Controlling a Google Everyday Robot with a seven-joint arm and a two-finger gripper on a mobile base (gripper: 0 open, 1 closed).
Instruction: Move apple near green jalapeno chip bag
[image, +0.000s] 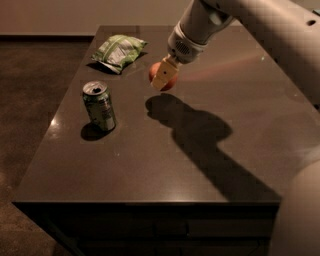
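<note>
The apple (156, 73) is red and round, held between my gripper's tan fingers (165, 76) above the dark table (165, 150). My gripper (162, 78) is shut on it, in the upper middle of the camera view, with its shadow on the table below. The green jalapeno chip bag (118, 51) lies flat at the table's far left, a short way to the left of and beyond the apple. The apple does not touch the bag.
A green upright soda can (99, 105) with an opened top stands on the left part of the table, nearer than the bag. My pale arm (260, 30) crosses from the upper right. The table's left and front edges drop to a dark floor.
</note>
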